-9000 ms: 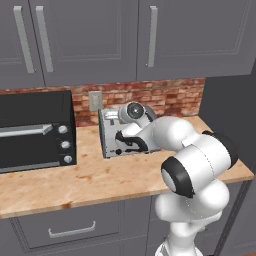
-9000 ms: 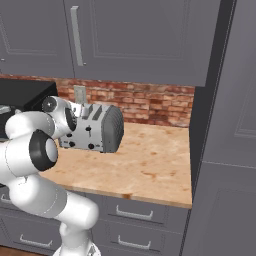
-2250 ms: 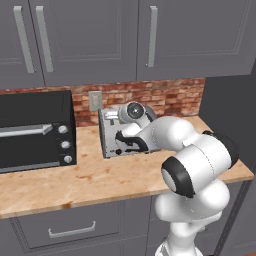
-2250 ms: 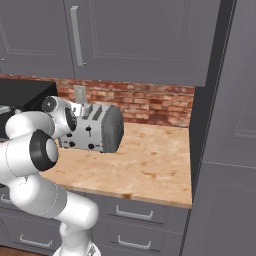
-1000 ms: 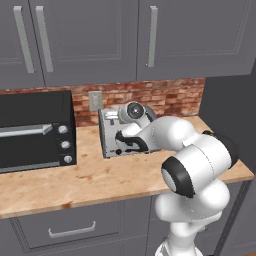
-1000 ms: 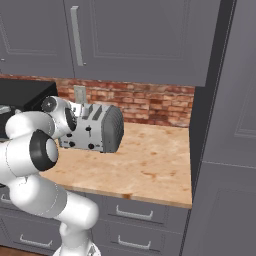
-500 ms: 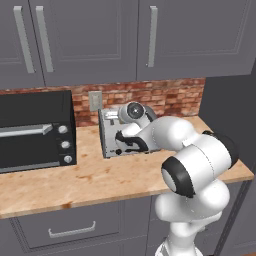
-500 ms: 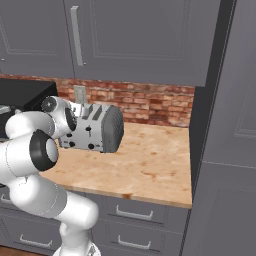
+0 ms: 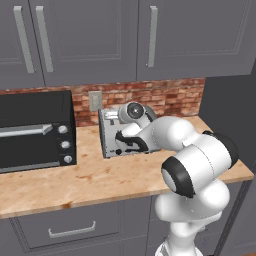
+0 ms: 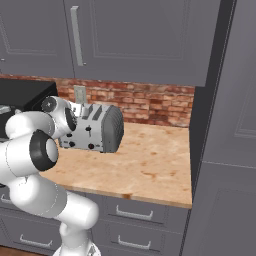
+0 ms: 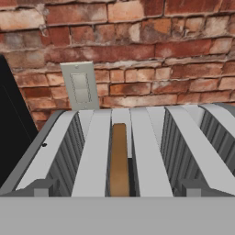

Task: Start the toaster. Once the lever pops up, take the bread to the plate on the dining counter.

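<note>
Currently the bread stands on edge in the toaster, in the second slot from the left as the hand view shows it. Only its brown top crust shows; the rest is down in the slot. Whether it has popped up I cannot tell from this angle.

Toaster sits on the wood counter against the brick wall, just right of the black toaster oven. A wall outlet is mounted on the brick behind it.

Handling, as a judgement: one thin slice, so light, fairly stiff once toasted, but brittle and crumbly. A hard squeeze could crack it. Surface looks dry and rough, not slippery. Best hold is probably across the two flat faces at the exposed top edge, near the middle of its length, with the fingers going down either side inside the slot. Slot walls are close, so little room for error. Lift straight up to avoid snagging on the wire guides.

Orientation: the visible crust runs as a long narrow strip from the front of the toaster back toward the wall, parallel to the slots. Flat faces point left and right toward the neighbouring slots.

Gripper hangs at the toaster's front end, looking along the top. Jaws stand spread wide, holding nothing.
</note>
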Motion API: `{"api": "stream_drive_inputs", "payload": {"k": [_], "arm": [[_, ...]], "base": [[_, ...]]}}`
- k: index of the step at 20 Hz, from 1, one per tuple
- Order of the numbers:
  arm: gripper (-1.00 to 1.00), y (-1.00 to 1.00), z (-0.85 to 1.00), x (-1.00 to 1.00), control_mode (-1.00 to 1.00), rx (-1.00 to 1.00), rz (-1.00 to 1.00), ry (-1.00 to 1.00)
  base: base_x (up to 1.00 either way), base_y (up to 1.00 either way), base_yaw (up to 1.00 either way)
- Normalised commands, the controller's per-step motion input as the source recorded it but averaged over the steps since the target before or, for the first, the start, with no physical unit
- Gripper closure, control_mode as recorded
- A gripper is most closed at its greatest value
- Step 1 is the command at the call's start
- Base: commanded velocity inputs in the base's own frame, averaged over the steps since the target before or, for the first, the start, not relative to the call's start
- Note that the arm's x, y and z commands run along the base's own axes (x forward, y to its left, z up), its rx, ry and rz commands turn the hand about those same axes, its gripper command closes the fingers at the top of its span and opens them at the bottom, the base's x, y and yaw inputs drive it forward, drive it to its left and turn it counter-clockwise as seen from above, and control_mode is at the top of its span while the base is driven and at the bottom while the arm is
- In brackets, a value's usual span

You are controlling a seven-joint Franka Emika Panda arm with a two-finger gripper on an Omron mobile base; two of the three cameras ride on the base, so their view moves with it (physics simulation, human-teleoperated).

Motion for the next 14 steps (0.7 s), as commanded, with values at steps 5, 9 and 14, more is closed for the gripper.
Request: {"api": "stream_drive_inputs", "payload": {"k": [5, 9, 14], "arm": [[-1.00, 0.00, 0.00, 0.00, -1.00, 0.00, 0.00, 0.00], [-1.00, 0.00, 0.00, 0.00, -1.00, 0.00, 0.00, 0.00], [-1.00, 0.00, 0.00, 0.00, -1.00, 0.00, 0.00, 0.00]], "base": [[0.00, 0.00, 0.00], [0.00, 0.00, 0.00], [0.00, 0.00, 0.00]]}}
